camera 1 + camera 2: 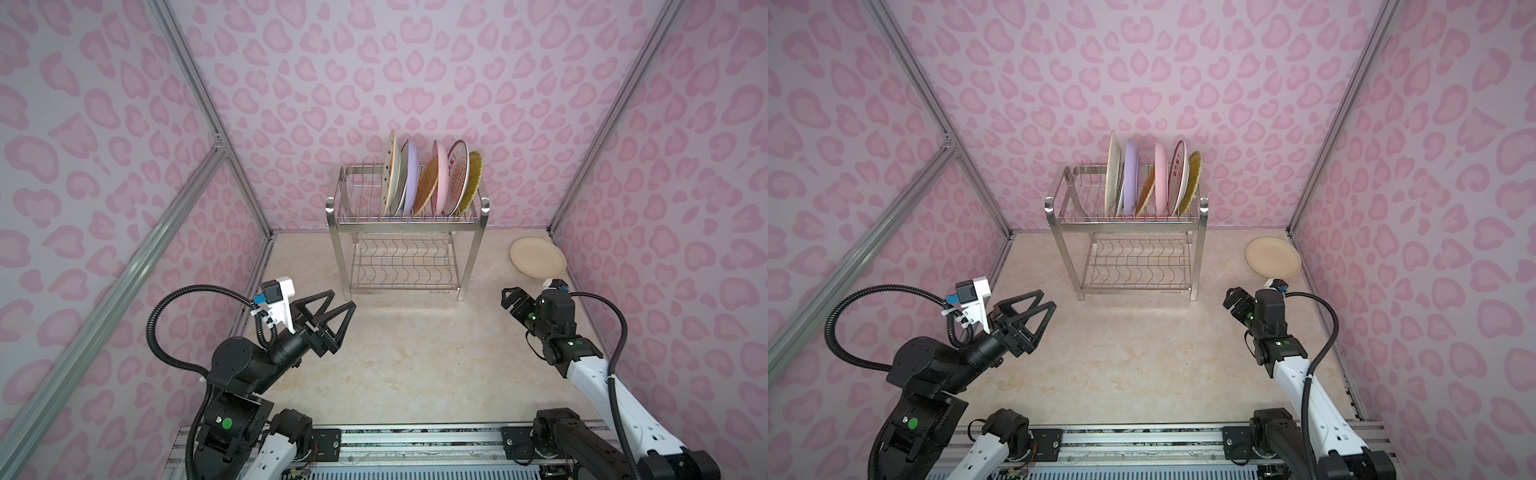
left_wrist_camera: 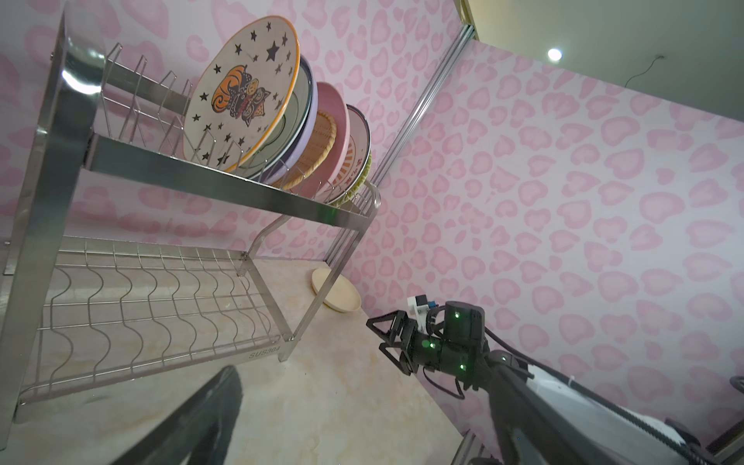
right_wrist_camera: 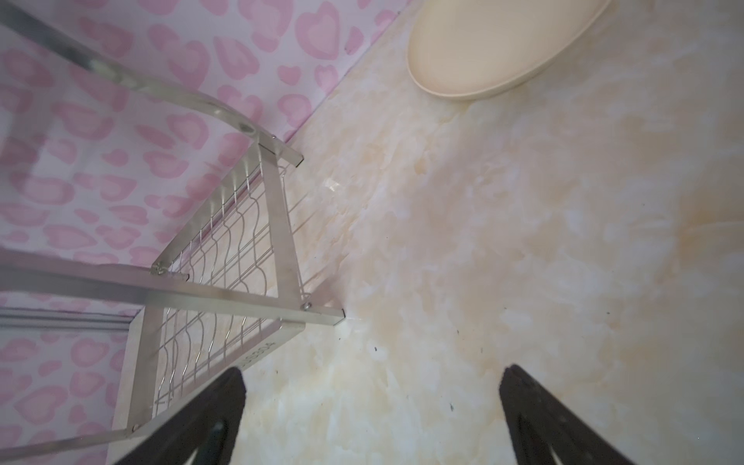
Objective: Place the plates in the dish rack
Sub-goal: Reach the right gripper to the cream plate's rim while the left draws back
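Left claw (image 1: 343,299) agape before "SUS304" rack (image 1: 407,225)

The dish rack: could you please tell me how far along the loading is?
Done: seven plates stand upright in the top tier of the dish rack. In hand: nothing; the left end effector and right end effector are open and empty. Left: the cream plate lies flat on the table.
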{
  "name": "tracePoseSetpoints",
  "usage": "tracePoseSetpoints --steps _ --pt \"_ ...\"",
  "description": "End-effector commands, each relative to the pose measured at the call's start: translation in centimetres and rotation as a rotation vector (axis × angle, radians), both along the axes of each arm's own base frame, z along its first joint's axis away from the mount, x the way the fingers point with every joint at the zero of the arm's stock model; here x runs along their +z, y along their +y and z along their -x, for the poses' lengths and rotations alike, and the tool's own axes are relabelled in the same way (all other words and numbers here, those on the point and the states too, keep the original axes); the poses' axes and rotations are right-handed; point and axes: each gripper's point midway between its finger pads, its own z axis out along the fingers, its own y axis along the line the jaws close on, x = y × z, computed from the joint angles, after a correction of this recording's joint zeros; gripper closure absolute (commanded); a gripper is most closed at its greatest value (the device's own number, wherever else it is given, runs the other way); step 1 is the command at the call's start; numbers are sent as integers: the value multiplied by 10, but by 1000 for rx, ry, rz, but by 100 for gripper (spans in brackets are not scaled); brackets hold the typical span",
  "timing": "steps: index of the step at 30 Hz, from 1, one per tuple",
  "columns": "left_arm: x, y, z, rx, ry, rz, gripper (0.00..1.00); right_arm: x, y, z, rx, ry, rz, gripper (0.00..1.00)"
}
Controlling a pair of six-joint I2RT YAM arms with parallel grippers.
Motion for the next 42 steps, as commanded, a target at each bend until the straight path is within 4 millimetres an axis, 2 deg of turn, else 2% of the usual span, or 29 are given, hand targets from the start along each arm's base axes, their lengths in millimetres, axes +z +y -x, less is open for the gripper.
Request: tracePoseSetpoints --steps 1,6,9,14,18,20,23,27,34,42 --pt "-25 -5 7 -35 -7 -93 3 9 -9 -29 -73 -86 -97 1" --pt "-64 -6 -4 -24 42 -167 3 -25 -52 -58 -259 -54 -161 11" --pt "-81 -6 -13 -9 85 -183 3 -42 -71 -76 -325 -20 -195 12" --pt "-79 -6 -10 -15 81 -230 3 -60 -100 -105 -403 5 -235 16" --pt "-81 0 -8 19 71 -233 3 -78 -127 -113 -484 51 -274 17" --pt "-79 0 -7 15 66 -231 3 -87 -142 -120 -504 31 -358 24" --pt "-80 0 -8 19 68 -235 3 -98 -157 -126 -534 46 -404 27" --pt "-80 -2 -10 8 75 -239 3 -108 -167 -126 -579 49 -440 30" --pt "-81 -2 -12 11 80 -242 3 -120 -168 -141 -587 28 -507 43" --pt "-81 -1 -14 20 81 -244 3 -130 -166 -146 -593 45 -548 58"
